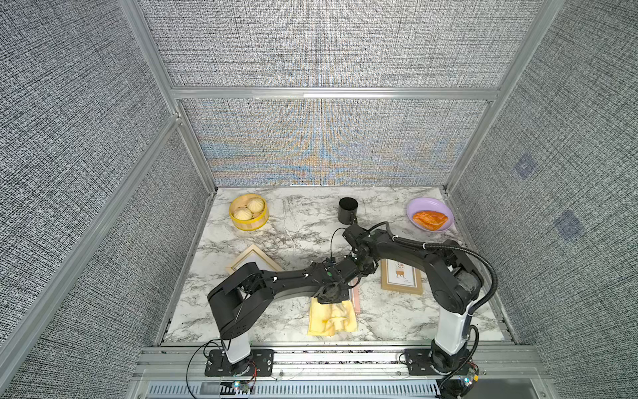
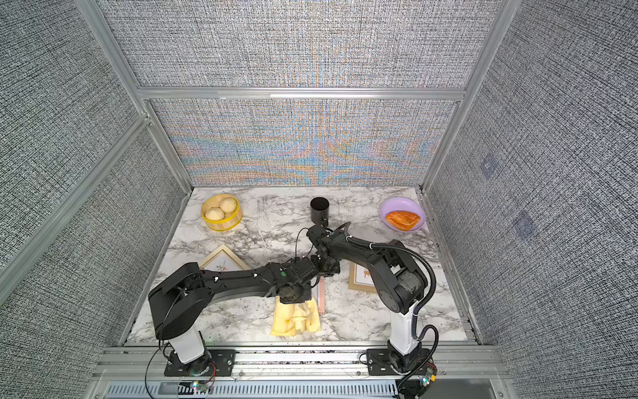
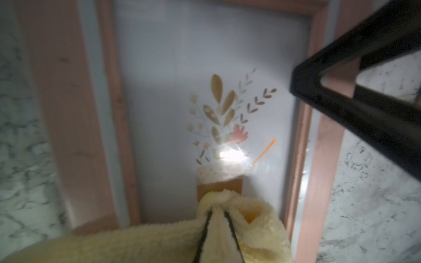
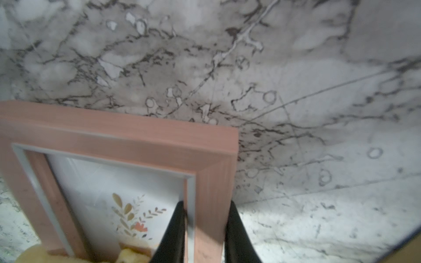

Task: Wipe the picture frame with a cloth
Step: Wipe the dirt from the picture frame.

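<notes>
Wiping step: pink picture frame (image 4: 114, 132) lies near the counter's (image 1: 286, 228) front edge, mid-width.
The left hand (image 3: 218, 211) pinches the cloth (image 3: 148, 243) over its glass; the right hand (image 4: 205, 205) clamps a side rail. Next, probably, a steady sweep across.

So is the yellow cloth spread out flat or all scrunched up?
Scrunched up. The cloth lies bunched in folds, with the left gripper shut on a tuft of it over the pink picture frame.
</notes>
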### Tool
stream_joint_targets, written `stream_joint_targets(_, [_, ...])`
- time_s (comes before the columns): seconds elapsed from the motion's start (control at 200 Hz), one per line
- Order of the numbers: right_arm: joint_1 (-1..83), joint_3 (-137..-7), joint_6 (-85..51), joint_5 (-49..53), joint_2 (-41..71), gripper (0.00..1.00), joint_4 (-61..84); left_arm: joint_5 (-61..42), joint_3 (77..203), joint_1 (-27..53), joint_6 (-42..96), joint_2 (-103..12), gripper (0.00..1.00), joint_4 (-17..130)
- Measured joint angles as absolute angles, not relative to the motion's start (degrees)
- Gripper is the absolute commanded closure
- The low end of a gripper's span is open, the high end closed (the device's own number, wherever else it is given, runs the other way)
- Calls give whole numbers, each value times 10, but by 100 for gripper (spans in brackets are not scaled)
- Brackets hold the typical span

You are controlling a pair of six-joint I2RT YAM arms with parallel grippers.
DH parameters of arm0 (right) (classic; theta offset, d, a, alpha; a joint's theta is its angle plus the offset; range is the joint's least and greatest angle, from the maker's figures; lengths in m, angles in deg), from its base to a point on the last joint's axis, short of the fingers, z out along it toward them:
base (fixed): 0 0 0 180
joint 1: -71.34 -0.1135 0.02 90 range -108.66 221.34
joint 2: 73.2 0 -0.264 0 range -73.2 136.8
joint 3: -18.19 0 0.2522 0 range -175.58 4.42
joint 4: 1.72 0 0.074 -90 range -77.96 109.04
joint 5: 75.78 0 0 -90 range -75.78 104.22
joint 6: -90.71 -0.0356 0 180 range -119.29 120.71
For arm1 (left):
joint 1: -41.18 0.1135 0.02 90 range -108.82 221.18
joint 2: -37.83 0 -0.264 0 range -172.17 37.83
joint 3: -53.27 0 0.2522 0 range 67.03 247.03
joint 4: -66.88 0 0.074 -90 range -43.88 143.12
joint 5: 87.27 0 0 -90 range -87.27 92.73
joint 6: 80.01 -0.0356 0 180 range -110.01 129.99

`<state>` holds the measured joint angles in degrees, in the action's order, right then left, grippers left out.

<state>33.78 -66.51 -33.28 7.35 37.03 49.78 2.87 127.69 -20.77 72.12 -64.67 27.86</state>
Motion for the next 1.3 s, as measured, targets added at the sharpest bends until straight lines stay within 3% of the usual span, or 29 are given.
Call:
stream_joint_targets(0.375, [338,-665,-336,77,370,88,496,28,1260,-233,777,-650,100,347])
stream_joint_targets(0.721, [337,-663,-342,77,370,88,493,66,1216,-181,758,-580,100,223])
stream_joint_targets(1.086, [336,-652,-351,77,364,88,483,73,1319,-203,723,-665,100,142])
stream_joint_targets(1.296, [336,-652,-348,77,364,88,483,36,1335,-238,747,-689,100,217])
